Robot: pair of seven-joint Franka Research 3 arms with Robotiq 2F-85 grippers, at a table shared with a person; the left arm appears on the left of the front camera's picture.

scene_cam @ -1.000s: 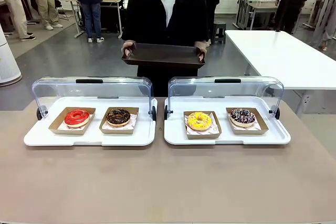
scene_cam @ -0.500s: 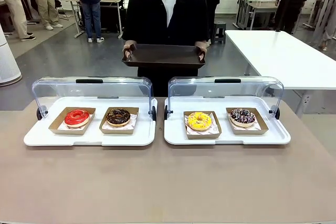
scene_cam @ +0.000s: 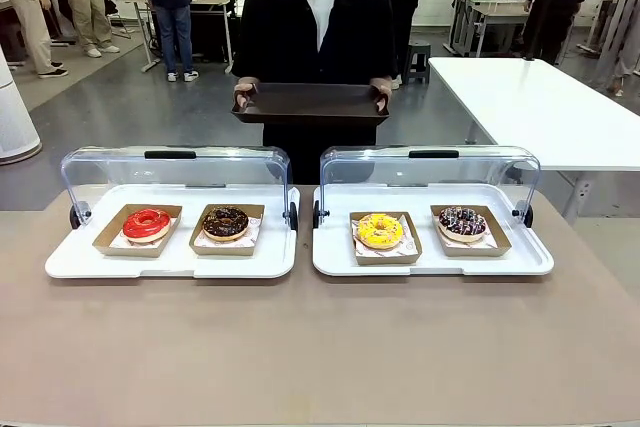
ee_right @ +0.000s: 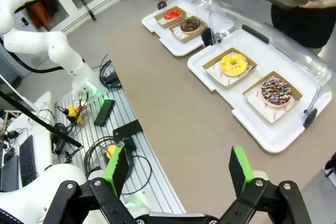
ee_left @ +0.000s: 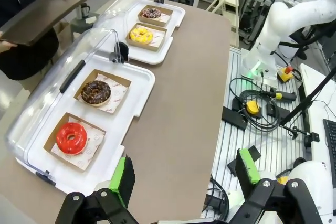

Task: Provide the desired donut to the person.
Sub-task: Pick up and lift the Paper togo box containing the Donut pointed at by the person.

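Note:
Four donuts lie in cardboard trays on two white display trays. From left to right they are a red donut (scene_cam: 147, 223), a chocolate donut (scene_cam: 225, 221), a yellow donut (scene_cam: 380, 230) and a dark sprinkled donut (scene_cam: 462, 221). The person (scene_cam: 318, 22) stands behind the table holding an empty dark tray (scene_cam: 311, 104) with both hands. My left gripper (ee_left: 185, 174) hangs open, high over the table's near edge beside the red donut (ee_left: 71, 137). My right gripper (ee_right: 179, 171) is open too, high above the table edge, well back from the sprinkled donut (ee_right: 275, 90).
Each white display tray (scene_cam: 170, 265) (scene_cam: 432, 265) has its clear lid (scene_cam: 175, 169) (scene_cam: 430, 167) swung up at the back. The brown tabletop (scene_cam: 320, 347) in front of them is bare. A white table (scene_cam: 540, 107) stands at the far right.
The person has shifted the dark tray very slightly. Both my grippers have moved a little; nothing else has moved.

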